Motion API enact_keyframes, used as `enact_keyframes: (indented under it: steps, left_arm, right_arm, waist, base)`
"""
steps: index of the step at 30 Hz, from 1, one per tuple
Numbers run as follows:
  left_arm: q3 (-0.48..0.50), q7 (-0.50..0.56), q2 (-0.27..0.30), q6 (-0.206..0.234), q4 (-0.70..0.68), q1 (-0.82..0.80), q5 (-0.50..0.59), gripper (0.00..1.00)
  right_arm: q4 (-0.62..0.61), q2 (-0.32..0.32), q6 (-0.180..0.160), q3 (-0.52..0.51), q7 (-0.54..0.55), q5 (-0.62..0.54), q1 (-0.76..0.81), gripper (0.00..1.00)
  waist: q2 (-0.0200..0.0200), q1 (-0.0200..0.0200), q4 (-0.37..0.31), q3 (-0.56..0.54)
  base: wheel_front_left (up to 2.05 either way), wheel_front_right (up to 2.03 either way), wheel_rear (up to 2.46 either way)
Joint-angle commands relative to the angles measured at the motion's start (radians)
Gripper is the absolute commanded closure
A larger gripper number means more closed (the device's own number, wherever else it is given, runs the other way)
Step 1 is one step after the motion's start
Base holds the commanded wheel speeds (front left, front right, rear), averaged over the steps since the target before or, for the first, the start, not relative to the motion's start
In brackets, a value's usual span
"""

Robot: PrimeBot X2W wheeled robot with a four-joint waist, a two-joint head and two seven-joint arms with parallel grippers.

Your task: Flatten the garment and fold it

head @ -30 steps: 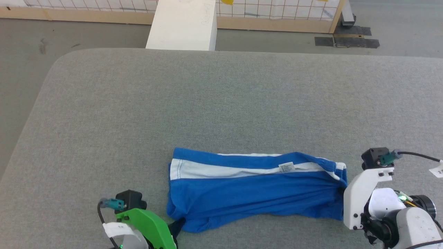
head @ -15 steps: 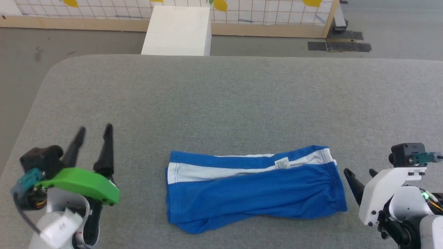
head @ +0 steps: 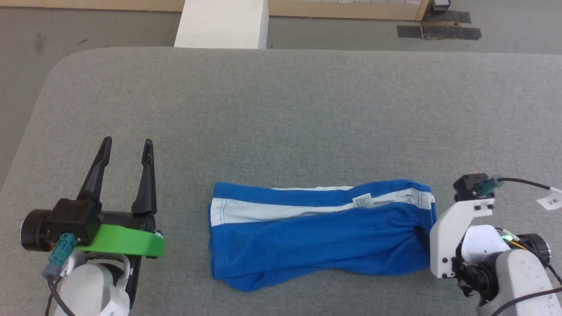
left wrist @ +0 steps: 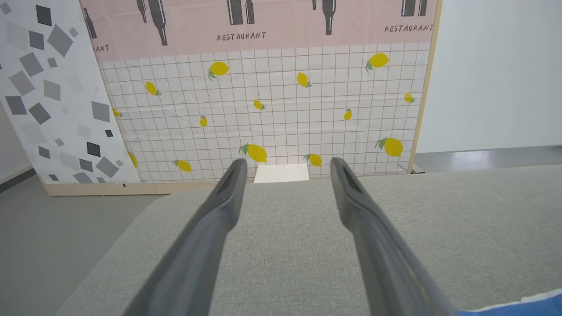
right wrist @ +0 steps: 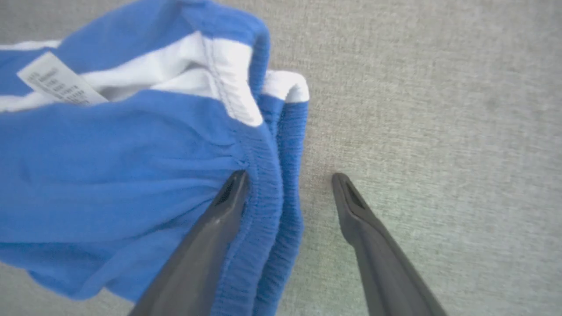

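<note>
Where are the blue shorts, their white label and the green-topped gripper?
shorts [head: 316,245], head view, middle of blue cloth.
label [head: 362,201], head view, its centre.
left gripper [head: 127,141], head view, midway between fingertips.

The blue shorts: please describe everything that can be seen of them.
The shorts are bright blue soft fabric with a broad white stripe and a small white label. They lie doubled over and wrinkled, lengthwise across the gray table, elastic waistband toward the robot's right. The right gripper stands with jaws open astride the waistband edge, one finger over the fabric.
</note>
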Motion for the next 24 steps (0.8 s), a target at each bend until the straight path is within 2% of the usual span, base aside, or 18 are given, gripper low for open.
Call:
enact_keyframes:
  steps: [1,2,3,4,7,10,16,19,21,24]
  left_arm:
    - [0.007,-0.007,-0.008,-0.008,-0.006,-0.011,0.009,0.00]
    - [0.011,-0.007,-0.013,-0.011,-0.003,-0.009,0.010,0.00]
    - [0.015,-0.007,-0.018,-0.015,-0.002,-0.009,0.013,0.00]
    - [0.021,-0.007,-0.024,-0.017,-0.005,-0.009,0.013,0.00]
    - [0.038,-0.007,-0.041,-0.023,-0.004,-0.004,0.014,0.00]
    - [0.051,-0.007,-0.054,-0.028,-0.004,-0.001,0.014,0.00]
    - [0.065,-0.008,-0.071,-0.035,0.005,0.000,0.011,0.00]
    - [0.067,-0.008,-0.073,-0.037,0.012,0.001,0.010,0.00]
    - [0.069,-0.008,-0.075,-0.039,0.023,0.005,0.009,0.00]
    - [0.067,-0.008,-0.077,-0.039,0.028,0.009,0.010,0.00]
  right_arm:
    - [0.019,0.002,-0.002,0.007,0.005,-0.008,-0.018,0.00]
    - [0.034,0.002,-0.002,0.009,0.007,-0.006,-0.023,0.03]
    - [0.048,0.002,-0.002,0.010,0.004,-0.005,-0.029,0.69]
    - [0.060,0.002,-0.002,0.011,-0.001,-0.006,-0.035,0.98]
    - [0.082,0.002,-0.002,-0.007,-0.011,-0.007,-0.043,1.00]
    - [0.088,-0.003,-0.002,-0.068,-0.015,-0.043,-0.047,1.00]
    - [0.088,-0.070,-0.002,-0.231,-0.007,-0.118,-0.048,1.00]
    - [0.084,-0.098,-0.002,-0.280,-0.001,-0.148,-0.048,1.00]
    - [0.056,-0.135,-0.002,-0.271,0.024,-0.169,-0.045,1.00]
    - [-0.017,-0.160,-0.002,-0.200,0.065,-0.148,-0.029,1.00]
  waist:
    - [-0.0001,0.0000,0.006,0.011]
    - [-0.0001,0.0000,0.006,0.012]
    - [-0.0001,0.0000,0.007,0.012]
    - [-0.0001,0.0000,0.006,0.013]
    - [-0.0001,0.0000,0.005,0.010]
    - [-0.0001,0.0000,0.001,0.006]
    - [-0.0001,0.0000,-0.002,0.002]
    - [-0.0001,0.0000,-0.007,0.001]
    - [-0.0001,0.0000,-0.014,-0.006]
    - [-0.0001,0.0000,-0.018,-0.017]
  base:
    - [0.00,0.00,0.00]
    - [0.00,0.00,0.00]
    - [0.00,0.00,0.00]
    - [0.00,0.00,0.00]
    - [0.00,0.00,0.00]
    - [0.00,0.00,0.00]
    - [0.00,0.00,0.00]
    - [0.00,0.00,0.00]
    - [0.00,0.00,0.00]
    - [0.00,0.00,0.00]
